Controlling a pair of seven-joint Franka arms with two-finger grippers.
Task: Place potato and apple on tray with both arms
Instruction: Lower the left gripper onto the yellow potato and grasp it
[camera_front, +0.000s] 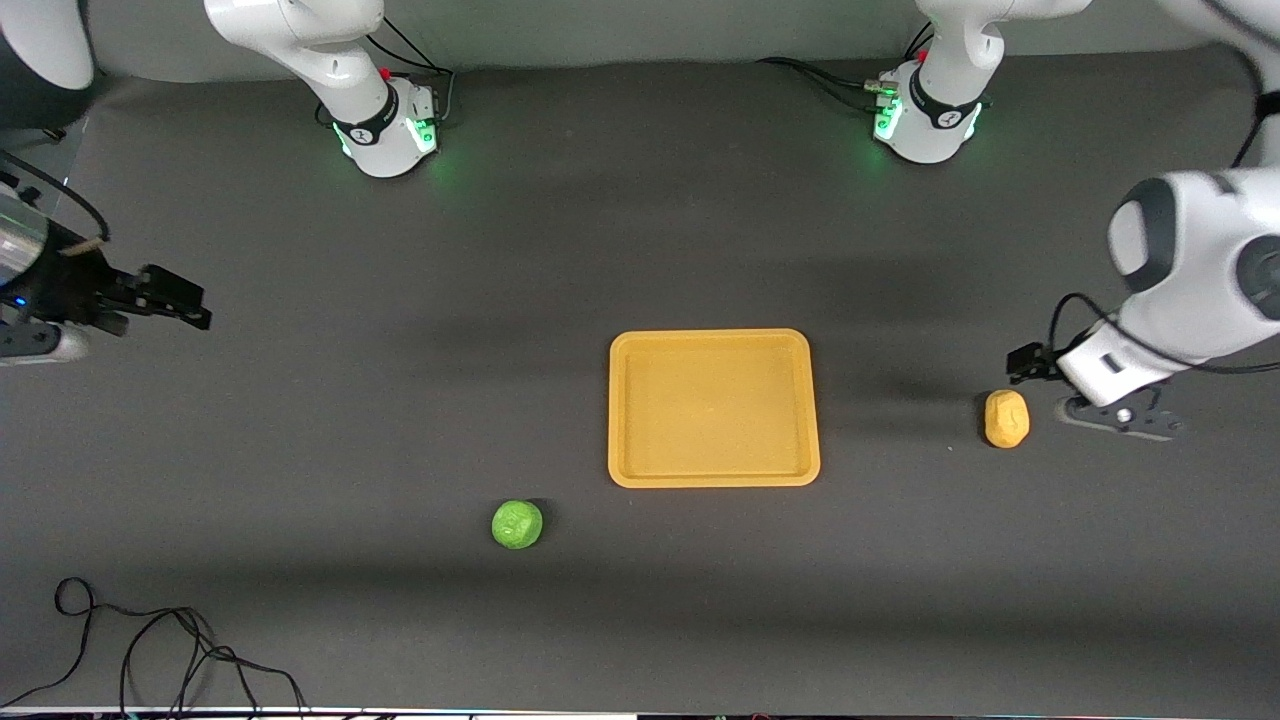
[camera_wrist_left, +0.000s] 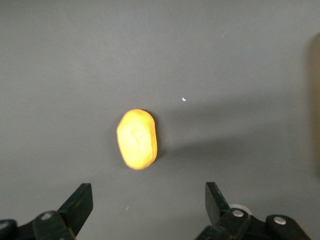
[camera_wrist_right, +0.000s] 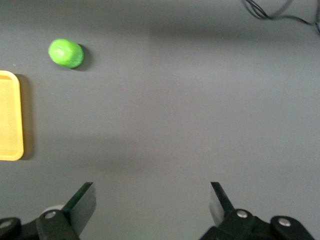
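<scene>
The yellow-orange tray (camera_front: 713, 478) lies flat mid-table with nothing on it. The green apple (camera_front: 517, 524) sits on the mat nearer the front camera than the tray, toward the right arm's end. The potato (camera_front: 1006, 418) lies beside the tray toward the left arm's end. My left gripper (camera_front: 1085, 400) is well above the table near the potato, open and empty; in the left wrist view the potato (camera_wrist_left: 137, 139) lies just ahead of the gripper (camera_wrist_left: 149, 197). My right gripper (camera_front: 190, 305) is open and empty at the right arm's end; from the gripper (camera_wrist_right: 152, 200) in the right wrist view the apple (camera_wrist_right: 65, 53) and the tray's rim (camera_wrist_right: 19, 120) are far off.
A loop of black cable (camera_front: 150, 650) lies on the mat near the front edge at the right arm's end, also in the right wrist view (camera_wrist_right: 270, 12). The two green-lit arm bases (camera_front: 390, 125) (camera_front: 925, 115) stand along the table's edge farthest from the front camera.
</scene>
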